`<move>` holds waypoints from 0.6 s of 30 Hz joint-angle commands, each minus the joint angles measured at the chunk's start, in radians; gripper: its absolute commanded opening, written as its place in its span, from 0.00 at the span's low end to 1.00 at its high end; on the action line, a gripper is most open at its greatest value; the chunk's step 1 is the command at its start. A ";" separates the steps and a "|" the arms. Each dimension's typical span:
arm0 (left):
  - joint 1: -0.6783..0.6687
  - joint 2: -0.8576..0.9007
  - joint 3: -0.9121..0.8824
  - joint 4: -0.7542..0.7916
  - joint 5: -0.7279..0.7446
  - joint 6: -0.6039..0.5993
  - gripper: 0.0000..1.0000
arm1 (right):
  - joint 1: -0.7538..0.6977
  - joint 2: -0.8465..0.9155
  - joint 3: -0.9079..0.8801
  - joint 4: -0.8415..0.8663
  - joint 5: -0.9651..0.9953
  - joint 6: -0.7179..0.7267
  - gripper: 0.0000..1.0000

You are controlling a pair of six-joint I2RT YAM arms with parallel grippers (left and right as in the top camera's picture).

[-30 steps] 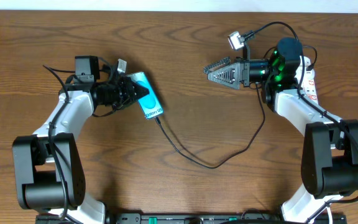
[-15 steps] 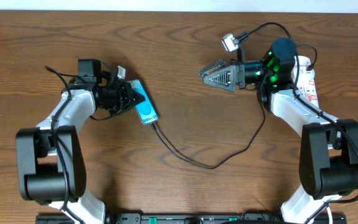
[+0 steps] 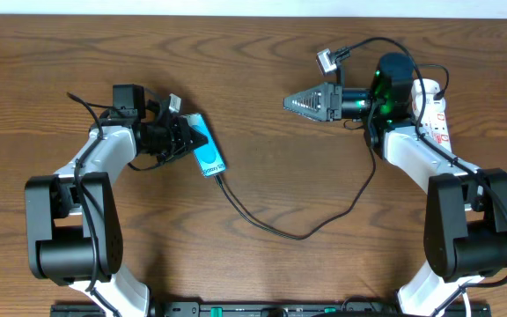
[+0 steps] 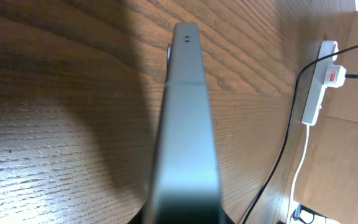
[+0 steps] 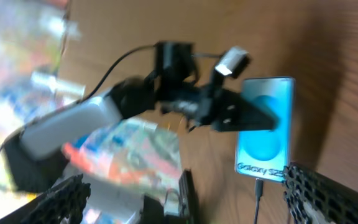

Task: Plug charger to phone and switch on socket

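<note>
My left gripper (image 3: 187, 139) is shut on the phone (image 3: 208, 152), gripping its upper end at the table's left. The left wrist view shows the phone (image 4: 185, 124) edge-on, running away from the jaws (image 4: 182, 214). The charger (image 3: 297, 234), a thin black cable, has its connector at the phone's lower end (image 3: 221, 176); the right wrist view shows the connector (image 5: 258, 186) under the "Galaxy S25" screen (image 5: 266, 124). The cable loops across the table toward the white socket (image 3: 437, 106) at the far right. My right gripper (image 3: 293, 102) is open, empty and raised, pointing left, its fingers (image 5: 182, 177) wide apart.
The socket also shows in the left wrist view (image 4: 319, 81) with a red switch and a white lead (image 4: 300, 162) trailing from it. The right arm's wrist is beside the socket. Bare wood lies between the two grippers.
The left gripper has lowered the phone slightly. The right gripper has rolled about its axis and moved a little down and left.
</note>
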 commanded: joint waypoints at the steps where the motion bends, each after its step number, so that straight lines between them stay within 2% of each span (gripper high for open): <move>1: 0.006 -0.007 0.017 0.001 0.035 0.019 0.07 | -0.005 0.006 0.008 -0.097 0.152 -0.093 0.99; 9: 0.006 -0.007 0.017 0.002 0.035 0.019 0.07 | -0.005 0.006 0.051 -0.553 0.380 -0.414 0.99; 15: 0.006 -0.007 0.017 0.002 0.035 0.019 0.07 | 0.006 0.006 0.261 -1.051 0.702 -0.643 0.99; 18: 0.006 -0.007 0.017 0.002 0.035 0.019 0.07 | 0.012 0.004 0.360 -1.184 0.821 -0.672 0.99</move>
